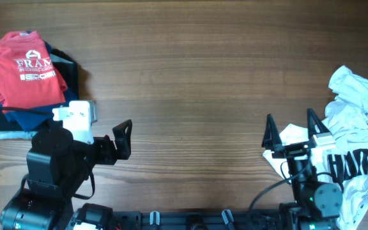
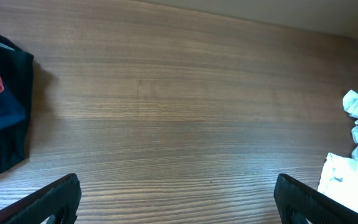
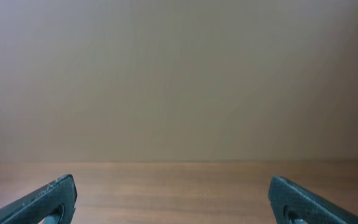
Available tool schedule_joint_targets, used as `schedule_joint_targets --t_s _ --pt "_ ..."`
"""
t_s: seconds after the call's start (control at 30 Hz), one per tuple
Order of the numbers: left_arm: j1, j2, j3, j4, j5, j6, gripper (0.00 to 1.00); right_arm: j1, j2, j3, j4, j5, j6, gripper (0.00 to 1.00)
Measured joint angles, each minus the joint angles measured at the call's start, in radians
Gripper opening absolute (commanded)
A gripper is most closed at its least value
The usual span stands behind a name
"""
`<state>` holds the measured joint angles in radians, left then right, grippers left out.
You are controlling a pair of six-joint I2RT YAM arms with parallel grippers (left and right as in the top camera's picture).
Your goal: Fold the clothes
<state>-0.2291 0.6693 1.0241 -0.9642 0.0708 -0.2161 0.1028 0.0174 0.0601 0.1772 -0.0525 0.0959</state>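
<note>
A folded red T-shirt (image 1: 30,67) bears white print: a house-shaped logo above large letters reading "FRAM", with smaller lines beneath too small to read. A crumpled white T-shirt (image 1: 363,167) shows bold black letters beginning "HAR", the rest hidden in folds.

Overhead cam: high up, straight down on the table (image 1: 197,76), my arms along the 6 o'clock edge. L wrist cam: well above the wood, looks down and fwd across it, left fingers (image 2: 55,199) at 7 and 5. It shares w/ overhead the bare middle, plus red shirt (image 1: 34,67) at 9–10 and white shirt (image 1: 363,102) at 3–4. R wrist cam: near level, right fingers (image 3: 48,199) at 7 and 5, mostly wall (image 3: 179,74) beyond.
</note>
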Motion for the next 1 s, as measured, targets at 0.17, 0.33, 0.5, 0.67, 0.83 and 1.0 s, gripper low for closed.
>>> schedule_joint_targets --t_s 0.17,0.33,0.5,0.67,0.83,1.0 --pt "0.0 0.0 0.0 0.0 0.0 0.0 1.0 0.0 -0.003 -0.055 -0.164 -0.068 -0.074 1.0" --pt "0.0 0.0 0.0 0.0 0.0 0.0 1.0 -0.002 -0.003 -0.054 -0.169 -0.101 -0.098 0.99" --pt "0.0 0.0 0.0 0.0 0.0 0.0 1.0 -0.002 -0.003 -0.054 -0.169 -0.105 -0.102 1.0" --pt "0.0 0.0 0.0 0.0 0.0 0.0 1.0 -0.002 -0.003 -0.054 -0.17 -0.105 -0.102 1.0" --pt "0.0 0.0 0.0 0.0 0.0 0.0 1.0 -0.002 -0.003 -0.054 -0.17 -0.105 -0.102 1.0" --pt "0.0 0.0 0.0 0.0 0.0 0.0 1.0 -0.002 -0.003 -0.054 -0.169 -0.105 -0.102 1.0"
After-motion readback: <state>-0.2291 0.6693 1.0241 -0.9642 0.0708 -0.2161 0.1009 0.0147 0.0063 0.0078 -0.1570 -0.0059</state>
